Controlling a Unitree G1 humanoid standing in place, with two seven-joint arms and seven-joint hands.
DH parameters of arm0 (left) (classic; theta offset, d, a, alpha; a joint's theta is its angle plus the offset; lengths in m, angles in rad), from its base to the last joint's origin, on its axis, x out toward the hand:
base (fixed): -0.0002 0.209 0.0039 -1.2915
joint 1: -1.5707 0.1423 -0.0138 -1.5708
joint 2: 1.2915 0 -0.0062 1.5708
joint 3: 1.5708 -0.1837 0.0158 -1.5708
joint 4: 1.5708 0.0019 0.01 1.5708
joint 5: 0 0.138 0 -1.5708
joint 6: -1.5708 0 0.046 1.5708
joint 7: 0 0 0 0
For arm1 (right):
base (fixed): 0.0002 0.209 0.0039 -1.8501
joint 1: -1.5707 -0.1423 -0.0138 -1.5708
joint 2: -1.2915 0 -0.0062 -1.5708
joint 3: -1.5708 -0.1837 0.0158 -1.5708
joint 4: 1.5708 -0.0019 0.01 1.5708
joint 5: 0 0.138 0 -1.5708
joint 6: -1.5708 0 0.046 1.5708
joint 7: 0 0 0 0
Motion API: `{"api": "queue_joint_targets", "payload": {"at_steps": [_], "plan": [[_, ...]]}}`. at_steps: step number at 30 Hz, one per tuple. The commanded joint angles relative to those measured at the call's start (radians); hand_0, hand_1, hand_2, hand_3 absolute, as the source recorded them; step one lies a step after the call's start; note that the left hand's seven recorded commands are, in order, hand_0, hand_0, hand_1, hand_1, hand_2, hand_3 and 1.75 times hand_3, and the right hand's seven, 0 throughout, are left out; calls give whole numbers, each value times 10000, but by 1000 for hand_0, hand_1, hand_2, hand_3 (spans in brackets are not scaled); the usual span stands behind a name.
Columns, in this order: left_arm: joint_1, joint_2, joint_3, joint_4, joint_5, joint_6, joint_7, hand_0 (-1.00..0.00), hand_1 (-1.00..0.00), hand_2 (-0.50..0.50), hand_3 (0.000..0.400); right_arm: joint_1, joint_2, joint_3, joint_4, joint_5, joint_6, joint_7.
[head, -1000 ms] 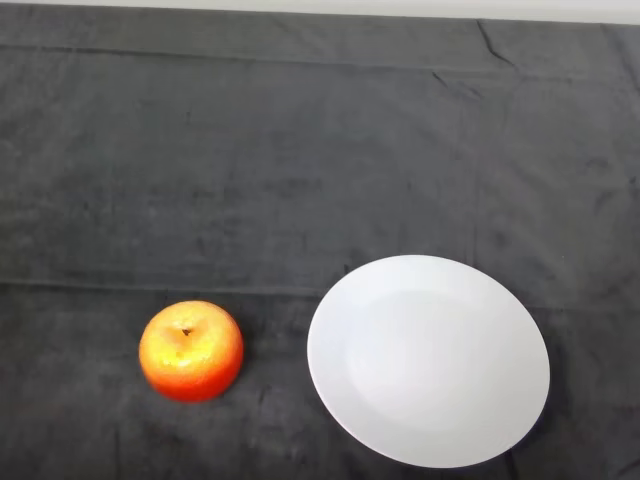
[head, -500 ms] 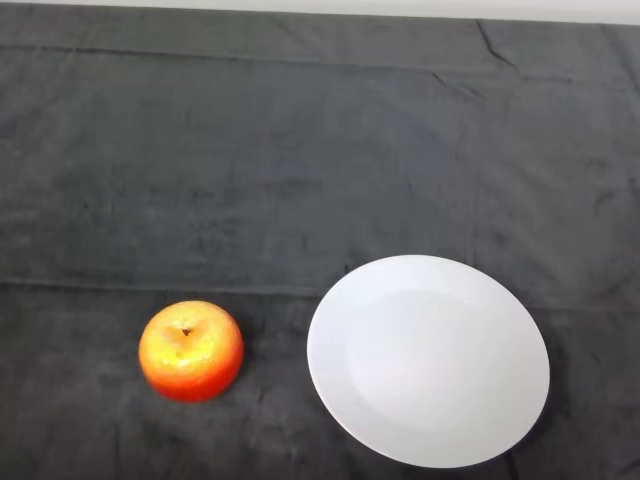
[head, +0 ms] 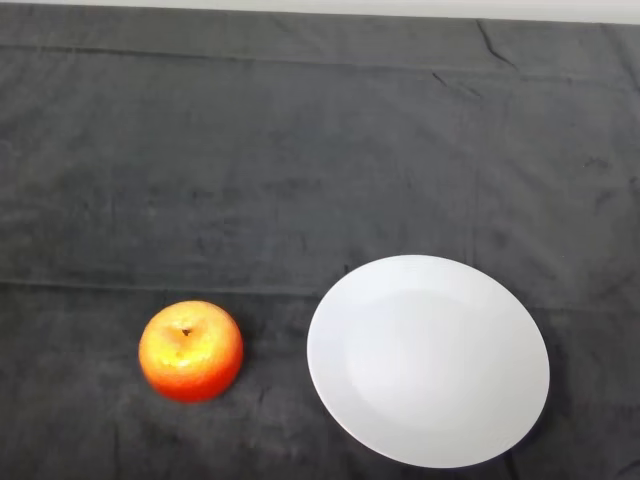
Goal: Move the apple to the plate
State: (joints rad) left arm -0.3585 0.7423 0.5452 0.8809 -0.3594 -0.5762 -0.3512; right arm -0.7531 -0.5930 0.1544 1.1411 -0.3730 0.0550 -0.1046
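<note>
Nothing moved: apple [head: 191, 350] sits left of plate [head: 428, 360], apart.

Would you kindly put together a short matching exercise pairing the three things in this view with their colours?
Things:
1. apple
2. plate
3. cloth

Colours:
A. dark grey
B. white
C. red and orange

Pairs: 1-C, 2-B, 3-A
</note>
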Motion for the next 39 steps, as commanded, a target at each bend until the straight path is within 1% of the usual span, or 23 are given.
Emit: {"api": "queue_joint_targets", "payload": {"at_steps": [1, 6, 13, 16, 17, 19, 21, 23, 27, 33, 39], "plan": [[427, -94, -271, -285, 359, -22, -71, 0, 0, 0, 0, 280, -141, -53, 200, 73, -36, 21], [607, 73, -513, -593, 567, 368, -216, 0, 0, 0, 0, 289, -141, -55, 184, 75, -29, 23], [849, 314, -750, -868, 716, 679, -638, 0, 0, 0, 0, 300, -143, -57, 161, 78, -18, 26], [725, -193, -1217, -707, 1239, 358, -340, 0, 0, 0, 0, 306, -143, -58, 150, 80, -14, 28], [602, -392, -1445, -751, 1477, 402, -135, 0, 0, 0, 0, 308, -143, -58, 146, 81, -12, 28], [388, -707, -1864, -1030, 1856, 708, 202, 0, 0, 0, 0, 314, -143, -59, 136, 82, -8, 29], [299, -890, -2177, -1389, 2061, 1064, 299, 0, 0, 0, 0, 322, -143, -61, 122, 83, -2, 30], [301, -945, -2363, -1675, 2122, 1330, 212, 0, 0, 0, 0, 330, -144, -62, 108, 85, 3, 32], [355, -911, -2620, -2122, 2096, 1770, -180, 0, 0, 0, 0, 347, -145, -66, 74, 90, 16, 36], [342, -890, -2892, -2307, 2027, 2116, -732, 0, 0, 0, 0, 369, -147, -72, 31, 96, 34, 42], [271, -1005, -3183, -2527, 2035, 2543, -1032, 0, 0, 0, 0, 385, -149, -77, -4, 100, 50, 48]]}}
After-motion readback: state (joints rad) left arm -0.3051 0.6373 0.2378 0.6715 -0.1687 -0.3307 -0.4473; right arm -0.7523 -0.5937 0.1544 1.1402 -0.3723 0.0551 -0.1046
